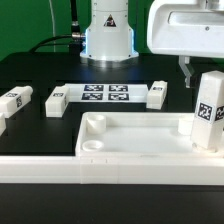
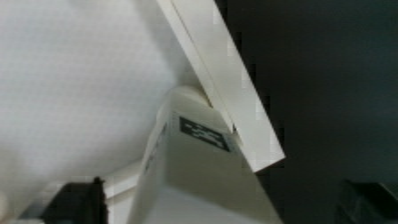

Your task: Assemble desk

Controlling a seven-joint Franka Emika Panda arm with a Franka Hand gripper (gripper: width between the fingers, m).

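The big white plastic desk top (image 1: pixel 140 140), shaped like a tray with a raised rim, lay flat on the black bench (image 1: pixel 40 135). A round socket (image 1: pixel 96 124) showed in the desk top's far corner on the exterior view's left. 1 white block leg with a black-and-white tag, the standing leg (image 1: pixel 208 112), stood upright on the desk top at its end on the exterior view's right.

3 more white block legs lay on their sides on the bench behind the desk top. The first leg (image 1: pixel 15 101) was behind it and far out to the exterior view's left. The second leg (image 1: pixel 55 97) was nearer the desk top's left corner. The third leg (image 1: pixel 157 93) was behind the desk top's right half. The thin flat white marker board (image 1: pixel 105 92) with 4 tags lay behind the desk top too, between the second leg and the third leg.

The robot's white hand (image 1: pixel 192 68) hung over the right end of the desk top, just above the standing leg. In the wrist view the standing leg sat between the dark fingers (image 2: pixel 80 200), next to the desk top's rim. The hand was spread wide and squeezed nothing.
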